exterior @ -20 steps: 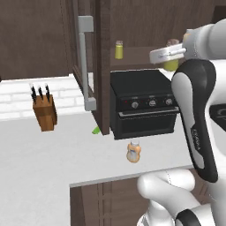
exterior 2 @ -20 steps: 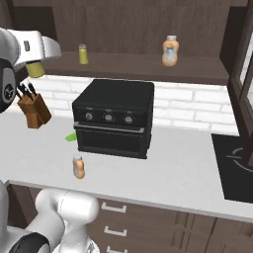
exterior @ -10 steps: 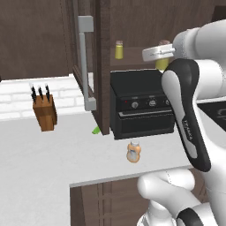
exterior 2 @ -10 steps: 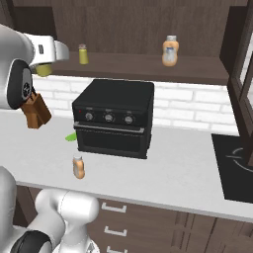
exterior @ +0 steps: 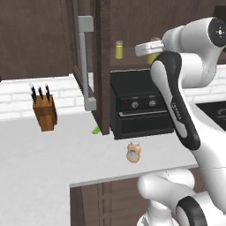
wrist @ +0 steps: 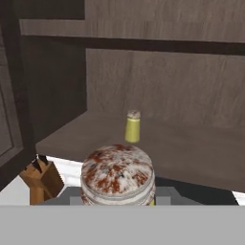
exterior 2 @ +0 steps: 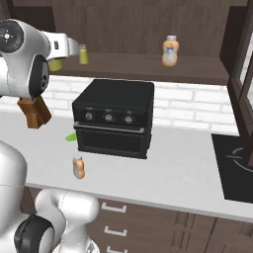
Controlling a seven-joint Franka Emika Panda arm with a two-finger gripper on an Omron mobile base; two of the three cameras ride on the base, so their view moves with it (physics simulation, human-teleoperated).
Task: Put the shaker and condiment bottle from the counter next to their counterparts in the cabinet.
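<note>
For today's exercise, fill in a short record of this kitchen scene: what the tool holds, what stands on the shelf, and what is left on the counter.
tool: shut on a shaker, raised near the cabinet shelf
shelf: matching shaker towards the left, orange bottle to the right, both upright
counter: second orange bottle upright in front of the oven; knife block

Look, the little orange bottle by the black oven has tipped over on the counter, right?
Not tipped over. The orange bottle stands upright on the counter, cap up, just in front of the black oven. The right base view shows it.
</note>
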